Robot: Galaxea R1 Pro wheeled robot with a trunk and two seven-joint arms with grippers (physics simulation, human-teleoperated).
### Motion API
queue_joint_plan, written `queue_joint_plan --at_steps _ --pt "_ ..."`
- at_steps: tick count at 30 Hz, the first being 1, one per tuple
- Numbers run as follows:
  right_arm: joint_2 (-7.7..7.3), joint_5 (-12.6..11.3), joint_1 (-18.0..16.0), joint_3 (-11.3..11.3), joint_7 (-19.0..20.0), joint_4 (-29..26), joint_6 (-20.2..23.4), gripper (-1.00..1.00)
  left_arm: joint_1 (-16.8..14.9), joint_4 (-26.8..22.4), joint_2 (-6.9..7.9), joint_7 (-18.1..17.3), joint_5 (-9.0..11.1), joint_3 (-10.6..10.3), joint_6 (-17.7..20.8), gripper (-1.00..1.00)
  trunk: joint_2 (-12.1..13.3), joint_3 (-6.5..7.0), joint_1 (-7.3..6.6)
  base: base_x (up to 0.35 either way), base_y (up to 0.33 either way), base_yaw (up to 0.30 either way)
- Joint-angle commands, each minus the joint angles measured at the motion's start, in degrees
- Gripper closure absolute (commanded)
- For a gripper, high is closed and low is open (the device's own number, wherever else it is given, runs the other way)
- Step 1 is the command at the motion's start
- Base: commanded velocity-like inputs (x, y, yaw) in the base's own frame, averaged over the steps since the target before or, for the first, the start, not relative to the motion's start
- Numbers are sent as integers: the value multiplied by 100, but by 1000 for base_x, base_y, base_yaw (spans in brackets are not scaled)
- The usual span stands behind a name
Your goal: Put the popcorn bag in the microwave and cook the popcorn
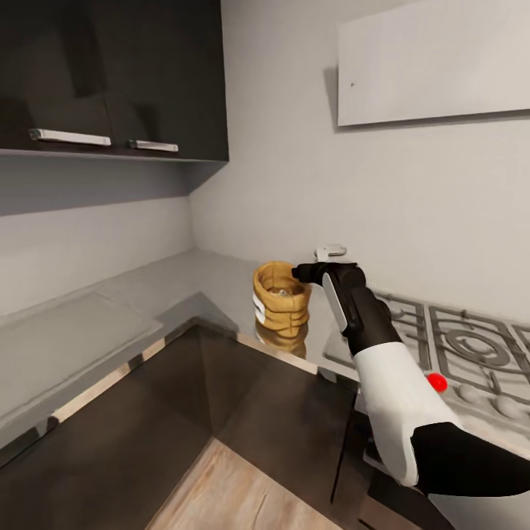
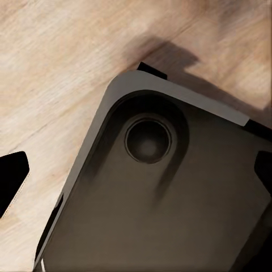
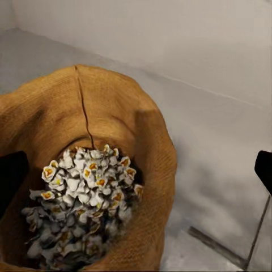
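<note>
So the right gripper sits right at the rim of the popcorn bag, on the hob side of it, just above the opening. In the right wrist view the bag lies directly under the gripper with its mouth wide open, and the popcorn is heaped inside, pale bits with orange centres. Makes sense to come in high like that: the rolled rim is the only graspable lip, and the sack is somewhat bigger than the gripper. The dark fingertips peek in at both edges of that view, well apart, so the jaws look spread wide and nothing is clamped yet.

The bag stands upright on the countertop, beyond the inner corner of the L. Past the gripper is bare grey wall, and the gas hob is behind it under the forearm. Room to lift straight up looks fine.

The left wrist camera looks down at the wood floor and a dark rounded part of the robot's base; can't tell how that gripper's jaws stand.
</note>
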Motion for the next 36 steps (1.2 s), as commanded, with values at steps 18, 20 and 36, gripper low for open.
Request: queue_joint_plan --at_steps 18,20,36 --pt "1 -46 -4 -16 -17 220 166 -100 3 -11 -18 14 42 54 -46 -100 -3 -5 3 83 10 0" --pt "1 -48 -4 -16 -16 244 183 -100 3 -12 -21 14 52 55 -45 -100 -3 -5 3 0 0 0" --pt "1 -62 -4 -192 -163 590 179 -100 3 -10 -27 5 11 -7 -45 -100 -3 -5 3 80 0 0"
